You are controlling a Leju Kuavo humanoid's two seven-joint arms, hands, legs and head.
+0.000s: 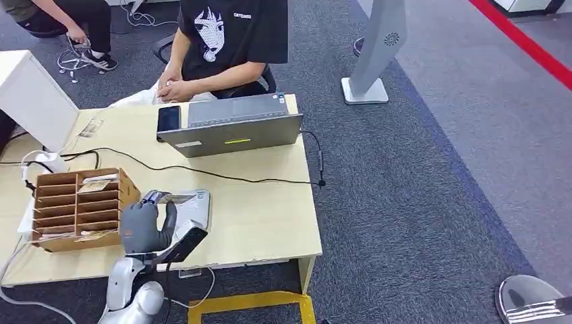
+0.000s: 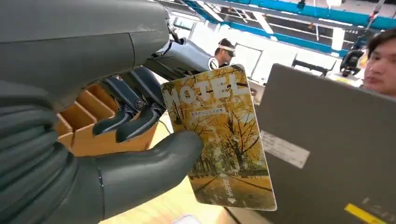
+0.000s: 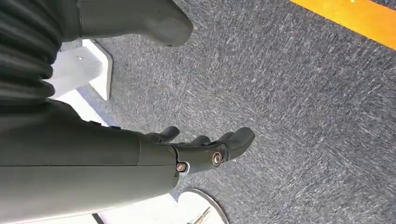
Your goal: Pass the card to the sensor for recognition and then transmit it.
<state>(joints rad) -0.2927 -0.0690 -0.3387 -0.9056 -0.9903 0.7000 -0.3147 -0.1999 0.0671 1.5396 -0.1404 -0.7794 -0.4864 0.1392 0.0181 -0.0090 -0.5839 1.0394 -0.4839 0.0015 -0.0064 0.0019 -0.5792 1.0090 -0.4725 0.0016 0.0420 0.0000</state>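
Observation:
My left hand point(image 1: 145, 226) holds a yellow hotel card point(image 1: 173, 198) just above the white sensor pad point(image 1: 197, 208) near the table's front edge. In the left wrist view the card point(image 2: 219, 140) shows an autumn-tree picture and stands upright, pinched between the thick thumb point(image 2: 154, 163) and the dark fingers point(image 2: 135, 116) of the left hand point(image 2: 70, 154). The grey laptop back point(image 2: 327, 154) is right behind it. My right hand point(image 3: 205, 151) hangs over the carpet with its fingers loosely apart and nothing in it.
A wooden card rack point(image 1: 79, 209) with several slots stands left of my hand. A grey laptop point(image 1: 233, 128) and black phone point(image 1: 168, 119) lie at the far edge, where a person point(image 1: 222, 47) sits. A black cable point(image 1: 222, 177) crosses the table. A grey stand point(image 1: 374, 54) is on the floor.

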